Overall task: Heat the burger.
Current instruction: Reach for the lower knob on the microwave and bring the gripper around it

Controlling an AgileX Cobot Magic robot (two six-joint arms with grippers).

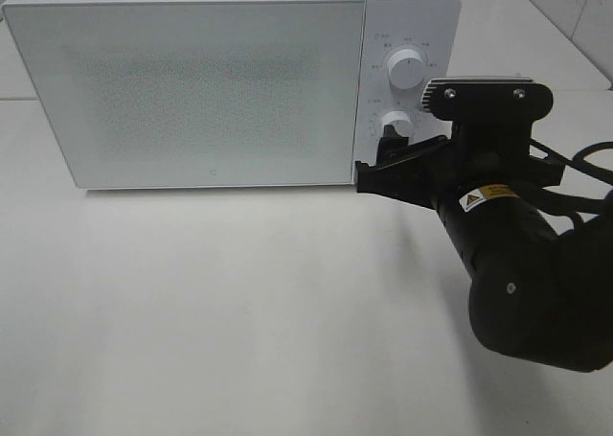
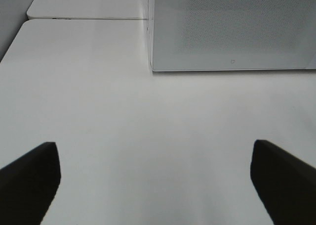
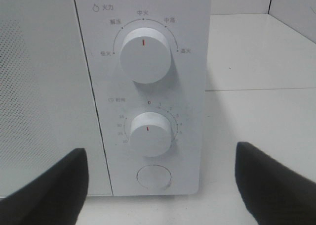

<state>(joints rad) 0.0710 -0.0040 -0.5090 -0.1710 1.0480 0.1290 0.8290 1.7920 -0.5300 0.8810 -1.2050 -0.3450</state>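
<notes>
The burger is out of view; nothing shows through the frosted door of the white microwave (image 1: 192,81), which is shut. My right gripper (image 1: 378,163) is open just in front of the control panel, low on it. In the right wrist view its dark fingers (image 3: 49,190) stand wide on either side of the lower dial (image 3: 148,134) and the round button (image 3: 154,177), touching neither. In the left wrist view, my left gripper (image 2: 155,185) is open over bare table, facing the microwave's front corner (image 2: 232,27). It holds nothing.
The upper dial (image 1: 406,70) sits above the lower dial (image 1: 397,123) on the panel at the microwave's right. The white table (image 1: 239,302) spreads in front of the microwave. A tiled wall edge shows at the far right.
</notes>
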